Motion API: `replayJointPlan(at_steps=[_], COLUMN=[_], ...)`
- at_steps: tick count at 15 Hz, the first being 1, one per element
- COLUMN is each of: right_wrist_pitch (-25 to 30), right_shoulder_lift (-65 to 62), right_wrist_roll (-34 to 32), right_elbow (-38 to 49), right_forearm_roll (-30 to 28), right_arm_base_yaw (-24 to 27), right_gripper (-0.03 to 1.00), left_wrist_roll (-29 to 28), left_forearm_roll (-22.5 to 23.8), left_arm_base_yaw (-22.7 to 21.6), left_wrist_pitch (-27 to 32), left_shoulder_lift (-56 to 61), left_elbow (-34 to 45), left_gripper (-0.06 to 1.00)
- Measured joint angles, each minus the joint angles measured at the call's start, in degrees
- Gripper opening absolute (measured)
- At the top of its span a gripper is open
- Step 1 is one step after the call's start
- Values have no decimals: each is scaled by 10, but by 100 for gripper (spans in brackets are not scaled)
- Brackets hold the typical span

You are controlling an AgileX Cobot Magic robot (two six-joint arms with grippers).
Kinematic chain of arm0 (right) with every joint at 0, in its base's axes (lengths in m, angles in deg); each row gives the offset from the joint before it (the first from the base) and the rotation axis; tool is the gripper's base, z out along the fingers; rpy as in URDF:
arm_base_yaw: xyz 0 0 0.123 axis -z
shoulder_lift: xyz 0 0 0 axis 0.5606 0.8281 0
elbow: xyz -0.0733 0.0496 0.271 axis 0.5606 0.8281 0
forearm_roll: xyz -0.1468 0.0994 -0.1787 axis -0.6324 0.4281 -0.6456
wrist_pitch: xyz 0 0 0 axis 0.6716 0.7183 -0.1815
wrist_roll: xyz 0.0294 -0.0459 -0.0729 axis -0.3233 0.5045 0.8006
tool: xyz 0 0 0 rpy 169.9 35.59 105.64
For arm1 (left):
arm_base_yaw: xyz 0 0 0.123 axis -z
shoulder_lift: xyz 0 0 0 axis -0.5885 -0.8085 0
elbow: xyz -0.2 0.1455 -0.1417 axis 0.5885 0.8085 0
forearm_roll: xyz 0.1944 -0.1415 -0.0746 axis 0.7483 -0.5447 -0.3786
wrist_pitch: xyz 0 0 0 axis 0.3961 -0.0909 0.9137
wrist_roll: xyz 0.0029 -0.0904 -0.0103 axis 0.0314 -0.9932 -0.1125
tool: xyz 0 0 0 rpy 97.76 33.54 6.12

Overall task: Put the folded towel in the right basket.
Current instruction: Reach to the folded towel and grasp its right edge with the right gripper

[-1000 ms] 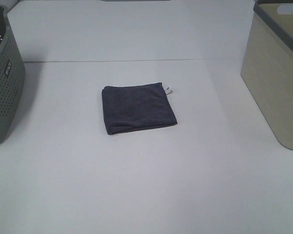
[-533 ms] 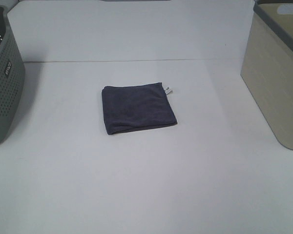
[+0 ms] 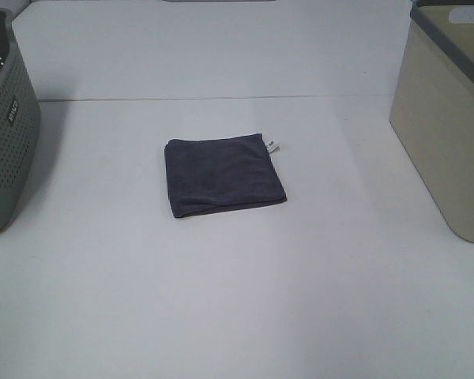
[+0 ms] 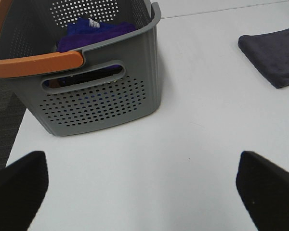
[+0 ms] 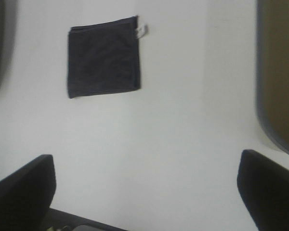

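Towel [image 3: 225, 175] flat on white table [image 3: 221, 300]

The folded towel [image 3: 225, 175] was dark grey cloth, matt, with a short soft nap; the table [image 3: 237, 300] looked smooth, white and dull; the left basket [image 3: 4, 134] was grey perforated plastic with a smooth orange handle [image 4: 36, 62]; the right basket [image 3: 446, 142] was matt beige plastic, grey-rimmed.
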Motion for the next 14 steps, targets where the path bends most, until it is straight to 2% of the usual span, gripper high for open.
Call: replayJointPlan(at_steps=[2, 5, 6, 11, 12, 14], right_wrist_pitch=[-5, -60, -69, -82, -82, -84], right_shoulder_lift=[69, 227, 288, 502, 569, 623], right_wrist_roll=[19, 20, 20, 25, 34, 37], right_elbow=[-25, -91, -122, -245, -294, -345], right_forearm_roll=[46, 56, 60, 70, 70, 70], right_arm_base_yaw=[-22, -122, -141, -151, -151, -151], right_gripper=[98, 98, 98, 97, 97, 97], left_wrist_roll=[0, 0, 0, 0, 0, 0], left_forearm_roll=[0, 0, 0, 0, 0, 0], left_arm_base_yaw=[0, 0, 0, 0, 0, 0], left_wrist_pitch=[0, 0, 0, 0, 0, 0], left_shoulder_lift=[0, 0, 0, 0, 0, 0], left_elbow=[0, 0, 0, 0, 0, 0], left_gripper=[99, 99, 99, 99, 99, 99])
